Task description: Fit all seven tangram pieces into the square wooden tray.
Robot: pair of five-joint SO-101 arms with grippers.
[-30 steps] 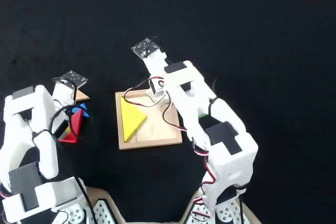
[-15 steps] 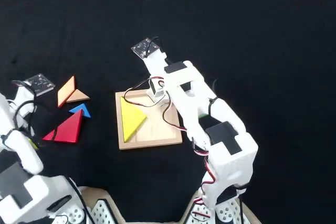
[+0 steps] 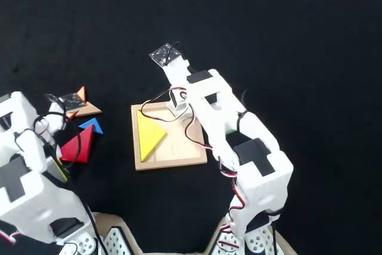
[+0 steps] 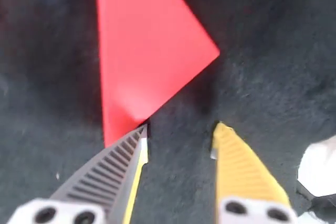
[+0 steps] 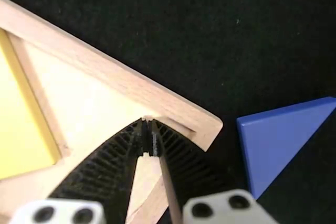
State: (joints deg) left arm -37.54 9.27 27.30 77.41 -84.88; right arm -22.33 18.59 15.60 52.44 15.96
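1. While the left gripper point(image 4: 180, 129) hangs low at a sharp corner of the red triangle point(image 4: 142, 51), its jaws stand apart with nothing between them. One fingertip sits right at the piece's corner, the other over bare black cloth point(image 4: 273, 66).
2. My read is that this is the pick of the red one, which lies flat on the cloth off to the side of the tray point(image 3: 170, 163). The clean way is to slide across so both fingers straddle that narrow corner. Then drop until the tips meet the cloth and close on the two edges. Close from here and one finger likely just shoves it.
3. It looks thin and smooth, so a pinch at the very tip could let it swivel. A bite further up the corner seems safer.
4. On to the tray: the yellow triangle point(image 3: 149, 132) lies inside, snug against the rim on the side facing the loose pieces. What shows of the remaining floor is bare wood, so that's one in and six to go, I'd say.
5. At the tray's far corner, the right gripper point(image 5: 148, 135) has its jaws together and empty, tips down in the inner corner. A blue piece point(image 5: 278, 135) lies on the cloth just outside that corner.
6. Beyond the red one lie a small blue triangle point(image 3: 92, 126), a tan piece point(image 3: 89, 110) and an orange triangle point(image 3: 80, 94).
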